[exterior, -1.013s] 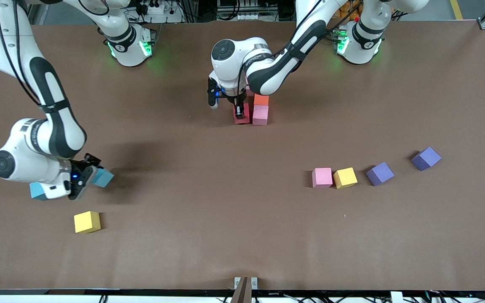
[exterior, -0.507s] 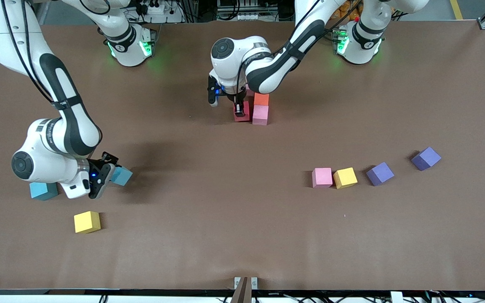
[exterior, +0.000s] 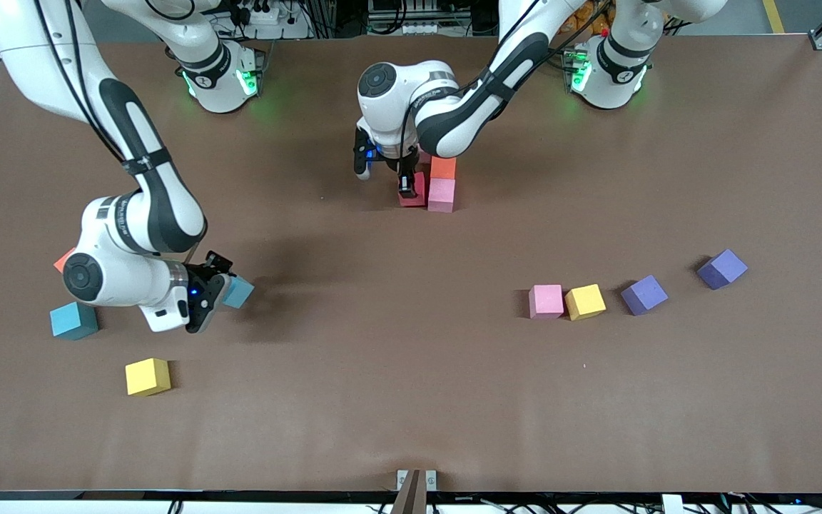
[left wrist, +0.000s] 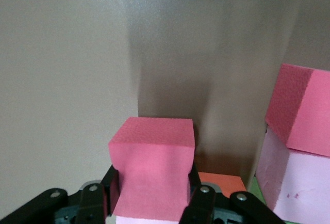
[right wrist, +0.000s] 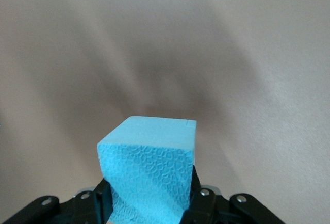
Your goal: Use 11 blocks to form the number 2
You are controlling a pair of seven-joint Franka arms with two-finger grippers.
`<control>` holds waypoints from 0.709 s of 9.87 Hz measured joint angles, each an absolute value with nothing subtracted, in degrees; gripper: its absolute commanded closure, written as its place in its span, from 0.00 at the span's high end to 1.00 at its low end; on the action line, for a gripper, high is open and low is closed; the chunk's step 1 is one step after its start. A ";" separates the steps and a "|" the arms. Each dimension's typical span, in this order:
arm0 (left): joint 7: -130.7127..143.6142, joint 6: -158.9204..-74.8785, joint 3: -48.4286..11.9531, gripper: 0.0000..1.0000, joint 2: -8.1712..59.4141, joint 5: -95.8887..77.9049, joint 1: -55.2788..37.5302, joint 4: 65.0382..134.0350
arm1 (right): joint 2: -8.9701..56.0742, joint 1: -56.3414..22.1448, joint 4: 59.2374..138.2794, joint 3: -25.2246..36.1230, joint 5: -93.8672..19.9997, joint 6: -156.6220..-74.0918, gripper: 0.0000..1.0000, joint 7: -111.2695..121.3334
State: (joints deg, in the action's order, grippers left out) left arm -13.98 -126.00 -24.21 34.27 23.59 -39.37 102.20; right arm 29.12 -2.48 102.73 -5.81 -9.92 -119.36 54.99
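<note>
My left gripper (exterior: 407, 187) is shut on a red block (exterior: 412, 193) (left wrist: 152, 152), low beside a pink block (exterior: 442, 195) (left wrist: 289, 182) and an orange block (exterior: 443, 168) (left wrist: 221, 181) at the table's middle, toward the robots' bases. In the left wrist view the left gripper (left wrist: 152, 206) pinches the red block by its sides. My right gripper (exterior: 220, 289) (right wrist: 149, 206) is shut on a light blue block (exterior: 239, 291) (right wrist: 149, 167), held above bare table toward the right arm's end.
A second light blue block (exterior: 73, 320), a yellow block (exterior: 147, 376) and a partly hidden orange-red block (exterior: 63, 260) lie near the right arm. A pink (exterior: 546, 300), a yellow (exterior: 585, 301) and two purple blocks (exterior: 643, 294) (exterior: 722, 268) lie toward the left arm's end.
The right arm has carried the light blue block toward the table's middle, uncovering the second light blue block and the orange-red one. The left gripper has barely moved.
</note>
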 measured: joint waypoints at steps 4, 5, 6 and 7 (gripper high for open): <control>-13.99 -126.02 -24.20 0.27 34.32 25.07 -39.36 102.58 | 28.57 -5.69 102.66 -5.92 -9.94 -119.35 0.29 49.84; -13.99 -126.03 -24.20 0.27 34.33 25.13 -39.36 102.64 | 28.38 -6.75 102.64 -5.95 -9.94 -119.35 0.29 49.46; -13.99 -126.06 -24.20 0.27 34.33 25.14 -39.36 102.65 | 28.15 -7.89 102.62 -5.97 -9.94 -119.40 0.29 49.41; -13.99 -126.19 -24.20 0.27 34.39 25.14 -39.36 102.69 | 27.87 -9.07 102.62 -5.99 -9.94 -119.44 0.29 49.41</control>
State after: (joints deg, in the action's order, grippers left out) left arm -13.99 -126.19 -24.20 34.39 25.14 -39.36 102.69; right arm 27.87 -9.07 102.62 -5.99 -9.94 -119.44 49.41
